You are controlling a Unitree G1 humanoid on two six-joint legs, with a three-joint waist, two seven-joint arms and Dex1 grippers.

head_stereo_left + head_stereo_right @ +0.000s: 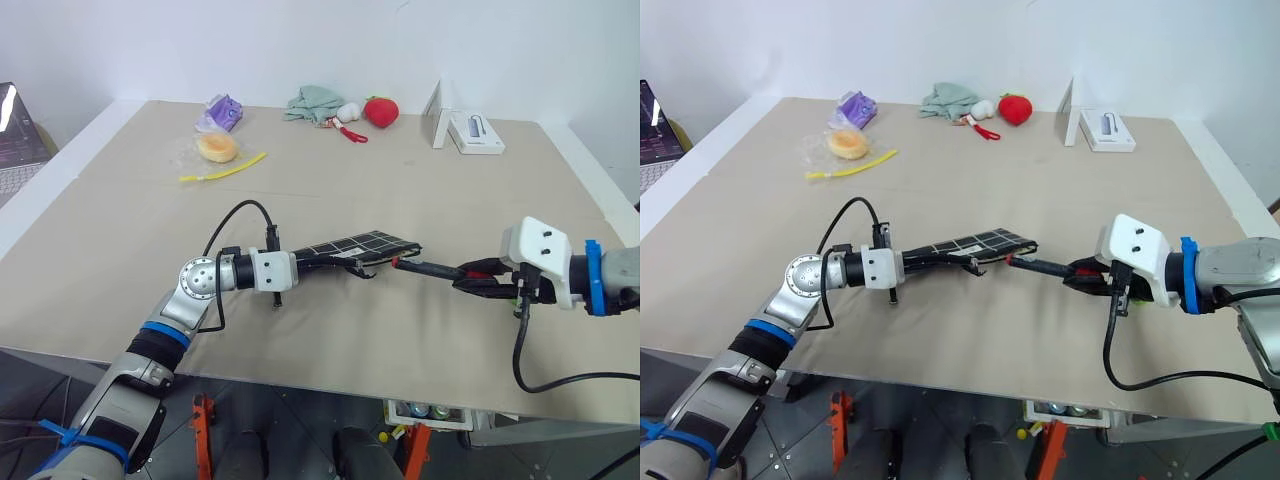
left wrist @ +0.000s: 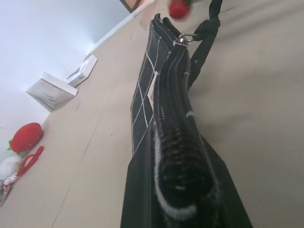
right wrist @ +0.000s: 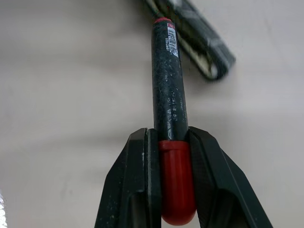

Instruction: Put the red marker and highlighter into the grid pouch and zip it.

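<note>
My left gripper (image 1: pixel 303 262) is shut on the left end of the grid pouch (image 1: pixel 362 245), a black fabric pouch with white grid lines, and holds it level just above the table. Its zipper slider and black pull cord (image 2: pixel 199 47) hang at the far end. My right gripper (image 1: pixel 472 276) is shut on the red cap end of the red marker (image 1: pixel 425 268). The marker's black barrel (image 3: pixel 168 85) points at the pouch's right end, its tip almost touching it. The highlighter is hidden.
At the back of the beige table (image 1: pixel 400 340) lie a yellow strip (image 1: pixel 222 171), a bagged bun (image 1: pixel 215 147), a purple item (image 1: pixel 225 110), a green cloth (image 1: pixel 315 100), a strawberry plush (image 1: pixel 381 110) and a white box (image 1: pixel 475 132). A laptop (image 1: pixel 15 140) sits far left.
</note>
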